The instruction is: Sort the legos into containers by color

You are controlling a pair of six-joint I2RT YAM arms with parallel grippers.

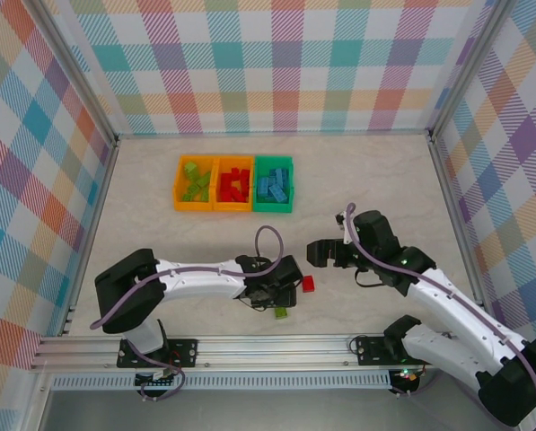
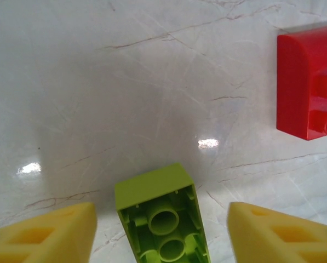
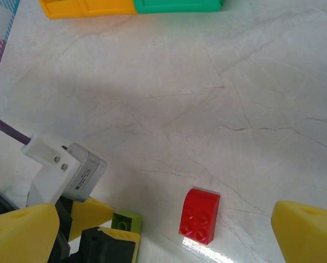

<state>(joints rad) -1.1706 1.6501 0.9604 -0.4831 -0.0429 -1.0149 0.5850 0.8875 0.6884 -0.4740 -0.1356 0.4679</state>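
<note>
left gripper (image 2: 162, 212): fingers apart, straddling upside-down green brick (image 2: 152, 192), gap each side | right gripper (image 3: 163, 212): wide open, holding nothing | red brick (image 3: 199, 216): on table, just beside green brick, untouched

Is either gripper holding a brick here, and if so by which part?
Nothing is held. The lime green brick lies on the table inside the open left gripper, with gaps on both sides; the right gripper is open and empty.

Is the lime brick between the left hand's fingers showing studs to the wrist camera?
No, the lime brick shows its hollow underside.
</note>
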